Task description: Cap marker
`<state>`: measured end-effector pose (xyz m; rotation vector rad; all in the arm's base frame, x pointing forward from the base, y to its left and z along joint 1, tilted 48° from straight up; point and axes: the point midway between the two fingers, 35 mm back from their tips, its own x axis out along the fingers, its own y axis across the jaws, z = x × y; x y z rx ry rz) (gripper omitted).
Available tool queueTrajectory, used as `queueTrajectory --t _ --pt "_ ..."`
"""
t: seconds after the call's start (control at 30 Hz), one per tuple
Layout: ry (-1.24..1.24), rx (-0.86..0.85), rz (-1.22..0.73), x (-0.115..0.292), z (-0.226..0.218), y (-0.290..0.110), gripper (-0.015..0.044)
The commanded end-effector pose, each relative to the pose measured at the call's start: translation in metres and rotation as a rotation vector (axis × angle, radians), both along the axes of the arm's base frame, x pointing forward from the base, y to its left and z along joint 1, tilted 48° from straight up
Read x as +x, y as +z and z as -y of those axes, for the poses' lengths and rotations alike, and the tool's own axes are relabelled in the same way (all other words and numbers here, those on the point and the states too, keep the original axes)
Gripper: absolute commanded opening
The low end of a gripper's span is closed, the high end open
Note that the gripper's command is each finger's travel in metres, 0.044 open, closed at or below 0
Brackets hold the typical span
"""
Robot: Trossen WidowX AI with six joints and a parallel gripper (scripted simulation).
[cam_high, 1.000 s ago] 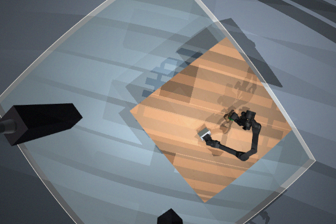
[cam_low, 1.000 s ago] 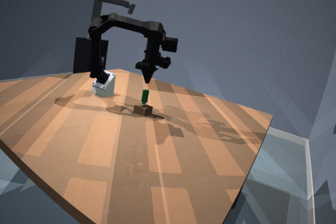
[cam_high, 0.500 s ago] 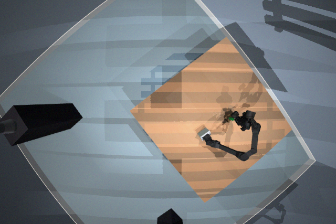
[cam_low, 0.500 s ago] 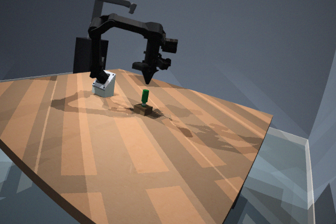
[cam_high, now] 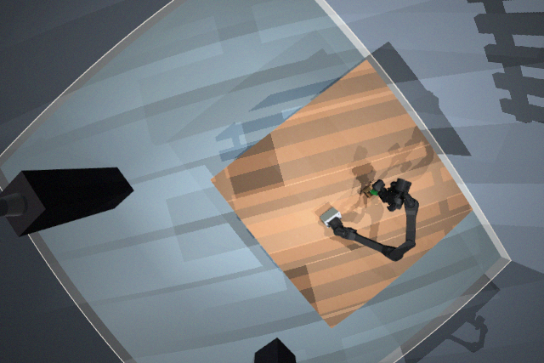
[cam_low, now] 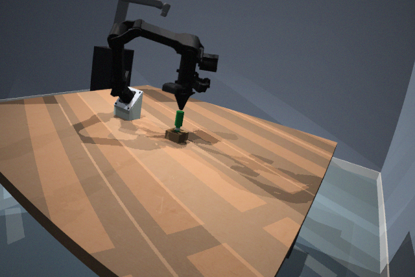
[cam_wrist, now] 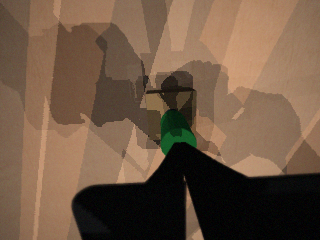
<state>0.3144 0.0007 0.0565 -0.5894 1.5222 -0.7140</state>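
A smooth green cylindrical cap (cam_low: pixel 179 118) is sitting on the marker in the small brown block (cam_low: pixel 176 135) on the striped wooden worktop (cam_low: pixel 100 180). The black pincer (cam_low: pixel 182 105) is hanging just above the cap, clenched to a point and gripping nothing.

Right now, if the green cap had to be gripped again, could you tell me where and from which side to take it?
Take the green cap on its round side wall, near the upper half, coming straight down from above. It stands upright on the marker in the holder block, so the top is free. The tool hovers shut just above it and would need opening first.
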Motion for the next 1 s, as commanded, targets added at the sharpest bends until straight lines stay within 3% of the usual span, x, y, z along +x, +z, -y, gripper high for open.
queueTrajectory --t 0.0,0.5,0.7,0.87,0.97 --pt "0.008 -0.006 -0.008 -0.002 0.005 -0.005 0.0000" --pt "0.006 0.001 0.001 0.000 0.007 -0.007 0.0000" --pt "0.088 0.011 -0.033 0.005 -0.050 0.044 0.0000" --pt "0.098 0.012 -0.038 0.005 -0.057 0.051 0.0000" --pt "0.098 0.012 -0.038 0.005 -0.057 0.051 0.0079"
